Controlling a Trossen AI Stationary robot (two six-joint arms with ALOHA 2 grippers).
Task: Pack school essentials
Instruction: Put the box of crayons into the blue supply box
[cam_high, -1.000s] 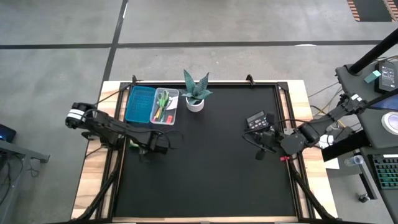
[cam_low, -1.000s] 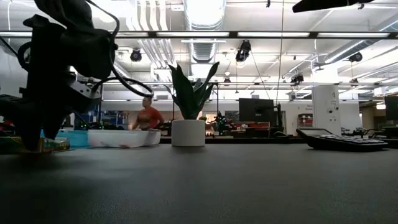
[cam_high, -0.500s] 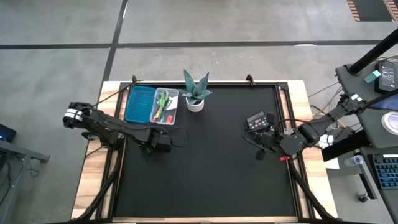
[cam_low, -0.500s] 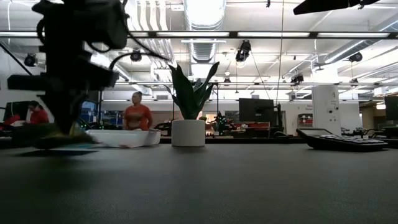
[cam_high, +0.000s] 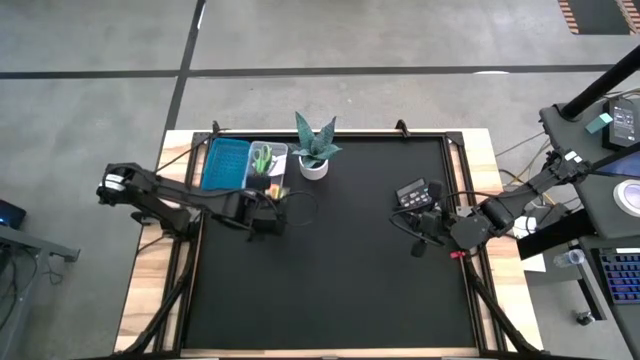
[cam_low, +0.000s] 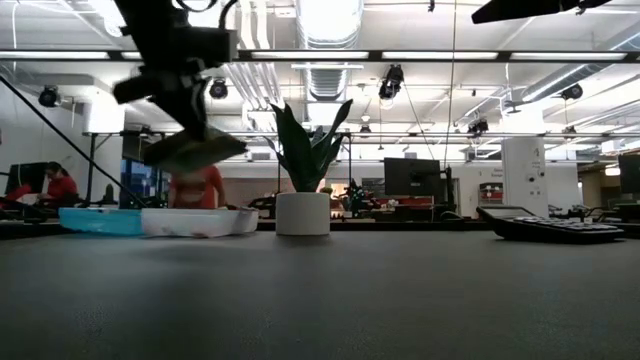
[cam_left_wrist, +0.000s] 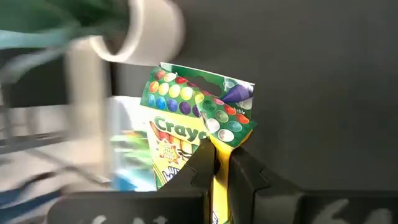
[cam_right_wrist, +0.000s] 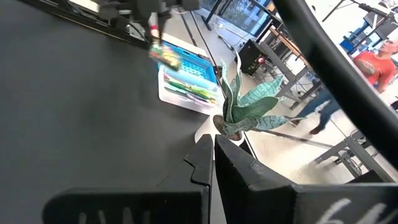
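The yellow and green crayon box (cam_left_wrist: 196, 112) hangs in the air with my left gripper (cam_left_wrist: 219, 152) shut on it. In the high view that gripper (cam_high: 270, 202) is at the near edge of the clear tray (cam_high: 268, 160) that holds the green-handled scissors and pens, beside a blue tray (cam_high: 225, 165). The low view shows the box (cam_low: 195, 150) well above the table under the gripper (cam_low: 188, 120). My right gripper (cam_high: 416, 240) waits shut at the table's right, near a black calculator (cam_high: 413, 192). My left gripper pinches the crayon box between its two fingers at one end, over the yellow narrow side (cam_left_wrist: 217, 177). The fingers come from above, pointing down. The box hangs tilted below them, lifted clear of the table.
A spiky green plant in a white pot (cam_high: 314, 150) stands just right of the trays, close to the left gripper. The black mat (cam_high: 340, 290) stretches toward the near edge. People move in the room beyond the table (cam_low: 200, 190).
My left gripper has risen from the table surface with the crayon box and gone toward the right and far edges, up to the clear tray. The box, which lay on the table, now hangs lifted clear.
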